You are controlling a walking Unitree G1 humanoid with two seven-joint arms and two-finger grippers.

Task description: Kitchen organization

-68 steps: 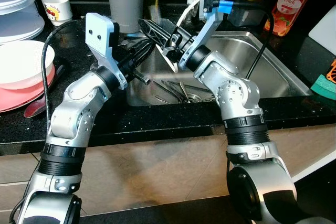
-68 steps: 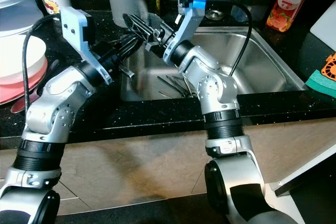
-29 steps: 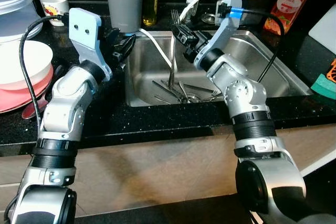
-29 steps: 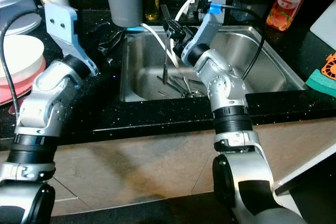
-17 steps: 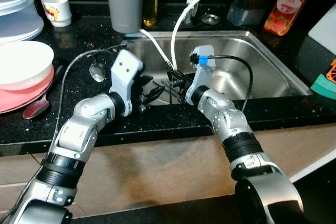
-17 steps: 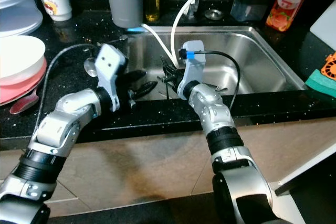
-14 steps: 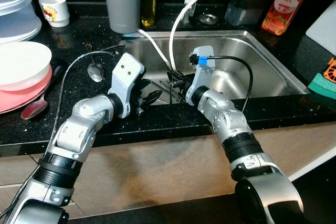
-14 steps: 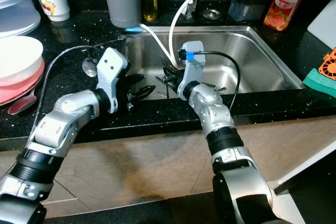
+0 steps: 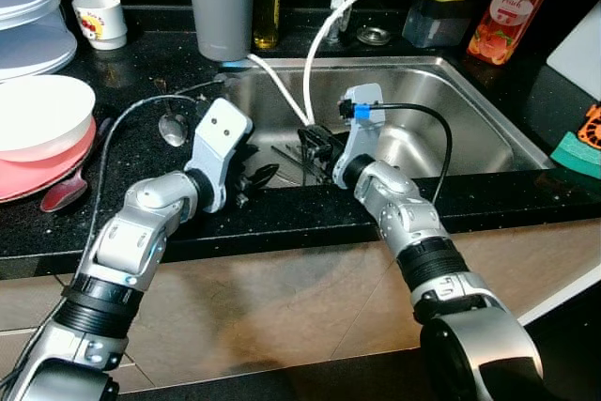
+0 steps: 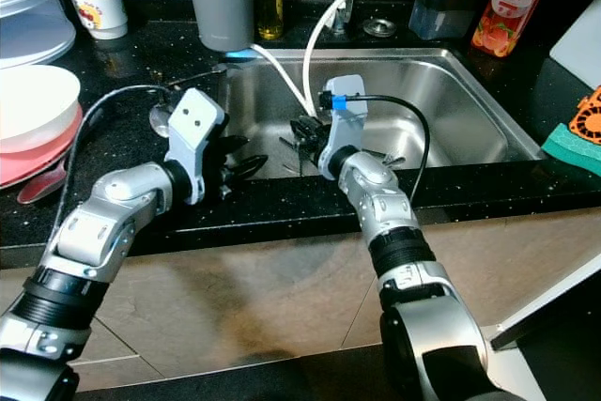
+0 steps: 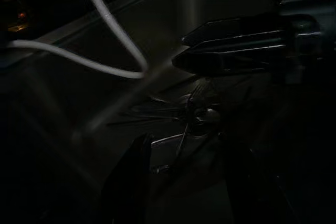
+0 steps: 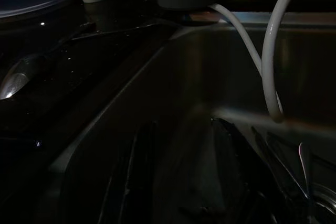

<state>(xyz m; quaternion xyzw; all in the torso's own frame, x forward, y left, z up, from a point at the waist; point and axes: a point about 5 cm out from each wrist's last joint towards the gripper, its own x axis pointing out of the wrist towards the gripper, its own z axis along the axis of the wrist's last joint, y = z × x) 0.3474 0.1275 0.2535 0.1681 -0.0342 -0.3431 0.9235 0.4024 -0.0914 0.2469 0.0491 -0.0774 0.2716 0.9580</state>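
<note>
Below, we see both grippers, left (image 9: 255,178) and right (image 9: 315,141), parted over the steel sink's (image 9: 488,129) front-left corner in the black counter (image 9: 141,91).

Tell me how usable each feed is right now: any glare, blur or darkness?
Left eye and right eye views: sharp and evenly lit, soft glare on the stainless steel sink wall. Left wrist view: very dark; the right claw reads as a silhouette above faint cutlery. Right wrist view: dim and murky; the white hose and a metal spoon on the black counter catch light.
</note>
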